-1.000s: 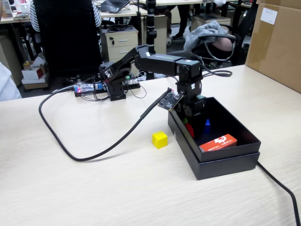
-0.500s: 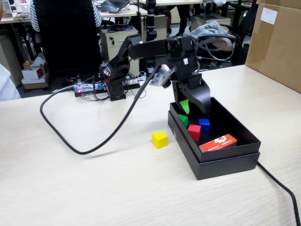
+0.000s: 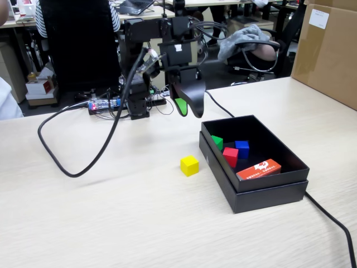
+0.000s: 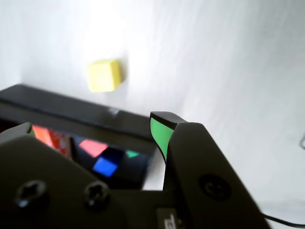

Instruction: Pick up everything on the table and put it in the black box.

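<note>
The yellow cube lies on the pale wood table, just left of the black box. Inside the box lie the green cube, the red cube and the blue cube. My gripper hangs high above the table, behind the yellow cube and left of the box's back corner. Its jaws stand wide apart with nothing between them. A green pad lines one finger.
A flat orange-red packet rests in the box's front end. A thick black cable loops over the table's left half; another cable runs off front right. A big brown carton stands at back right. The arm's base and electronics sit at the back.
The gripper has risen out of the black box and swung left and back, empty. The red cube stays in the box beside the green and blue ones. The cable loop shifted left.
</note>
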Controlling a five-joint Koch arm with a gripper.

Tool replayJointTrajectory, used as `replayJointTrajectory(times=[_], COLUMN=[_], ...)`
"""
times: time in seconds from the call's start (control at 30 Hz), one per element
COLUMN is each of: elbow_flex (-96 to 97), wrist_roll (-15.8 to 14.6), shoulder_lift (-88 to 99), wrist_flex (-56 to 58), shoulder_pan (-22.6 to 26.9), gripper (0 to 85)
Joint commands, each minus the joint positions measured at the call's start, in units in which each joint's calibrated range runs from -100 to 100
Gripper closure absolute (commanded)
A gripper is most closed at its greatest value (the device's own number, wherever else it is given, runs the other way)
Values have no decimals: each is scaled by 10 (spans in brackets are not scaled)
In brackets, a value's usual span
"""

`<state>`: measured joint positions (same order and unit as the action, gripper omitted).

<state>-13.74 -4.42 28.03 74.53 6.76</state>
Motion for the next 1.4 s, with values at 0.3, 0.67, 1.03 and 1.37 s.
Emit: replayJointTrajectory(times=[0.3,0.67,1.03,1.37], elbow_flex=[-27,-135,-201,-222], wrist_roll=[1,1,2,3], shoulder_lift=[-69,-288,-436,-475], wrist_flex=[-17,-17,-16,-14], shoulder_pan=[-15,-15,-15,-14], gripper=[355,359,375,426])
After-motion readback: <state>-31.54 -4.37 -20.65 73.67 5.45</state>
